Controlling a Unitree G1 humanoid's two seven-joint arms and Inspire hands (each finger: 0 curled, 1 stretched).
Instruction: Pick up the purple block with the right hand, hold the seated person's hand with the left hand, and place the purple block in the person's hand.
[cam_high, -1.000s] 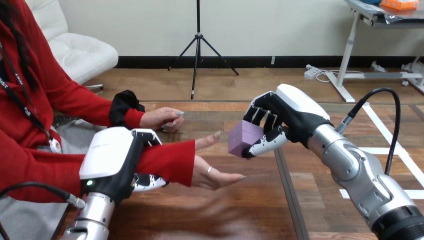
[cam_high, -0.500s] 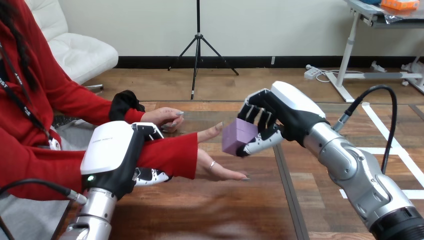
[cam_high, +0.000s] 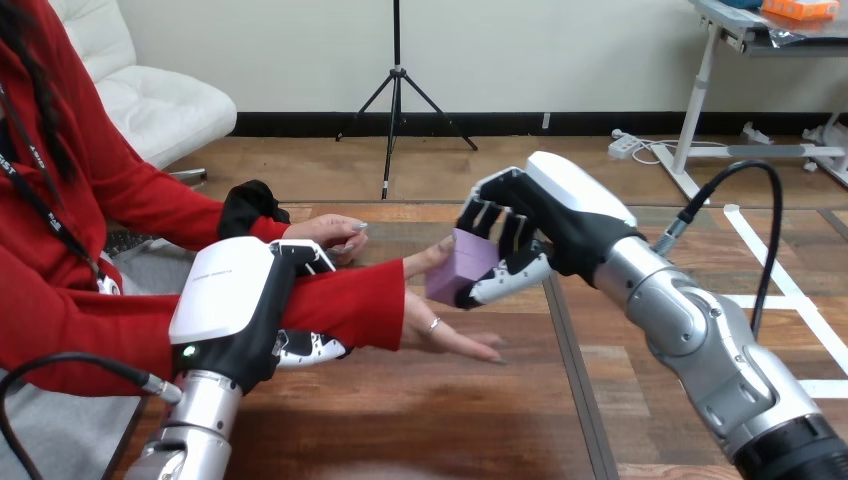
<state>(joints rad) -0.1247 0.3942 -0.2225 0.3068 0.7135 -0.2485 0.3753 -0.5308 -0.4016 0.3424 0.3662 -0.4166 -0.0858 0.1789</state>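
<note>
Purple block (cam_high: 455, 268) sits near the middle of the head view, raised above the wooden table (cam_high: 420, 420) and pinched by the robot's right hand (cam_high: 545, 225). Its fingers curl over the block's top and far side, and its thumb presses the block's lower right face. The silver right arm (cam_high: 700, 340) reaches in from the lower right corner, with the white-shelled back of the hand turned up and away.

Just to the left of the block and below it lies the person's hand (cam_high: 445, 325), open, with its fingers stretched to the right, low over the wood. Its thumb rises just behind the block's left edge. Whether block and thumb touch cannot be told.

On the left, the robot's left hand (cam_high: 240, 305) is clasped round the person's forearm. Its fingers wrap over the top of the red sleeve (cam_high: 345, 305) and its thumb closes in from below, on the near side.

Farther back, the person's other hand (cam_high: 325, 232) rests on the table beyond the held forearm, well apart from the block.
</note>
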